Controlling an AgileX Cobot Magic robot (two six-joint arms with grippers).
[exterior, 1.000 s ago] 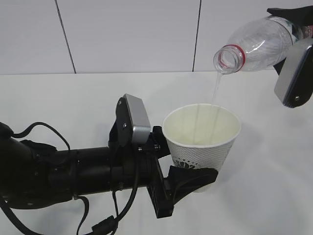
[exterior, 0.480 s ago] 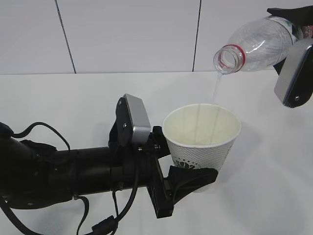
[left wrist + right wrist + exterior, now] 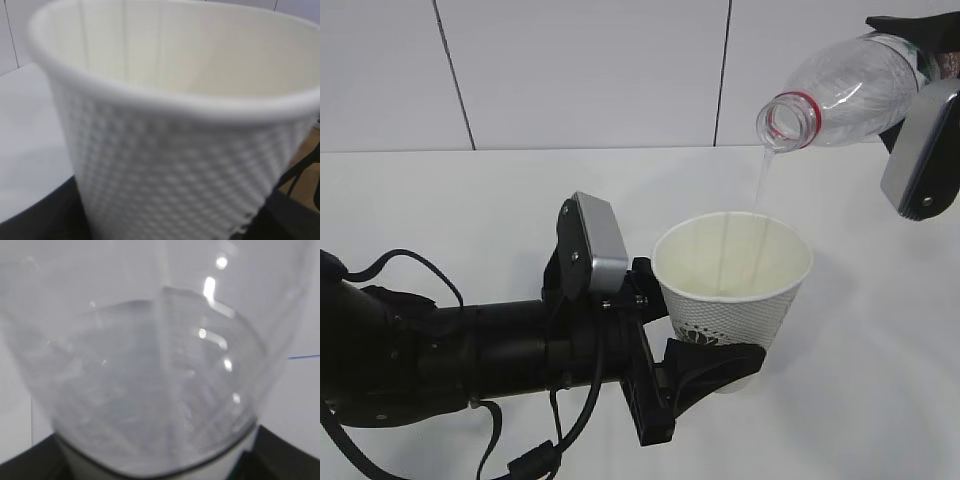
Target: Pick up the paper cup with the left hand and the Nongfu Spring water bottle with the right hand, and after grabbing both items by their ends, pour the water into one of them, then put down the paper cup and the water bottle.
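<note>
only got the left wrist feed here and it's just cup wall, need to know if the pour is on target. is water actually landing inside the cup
Observer: Yes. A thin stream of water falls from the bottle into the open cup.
Operator: where's the bottle mouth relative to the cup
Observer: Above the cup's far right rim, well clear of it, with the neck tilted down to the left.
Operator: is my gripper holding it low or high
Observer: Low. The left gripper clasps the cup near its base, over the dark logo.
Operator: much water left in the bottle
Observer: The right wrist view shows some pooled inside; how much is unclear.
</note>
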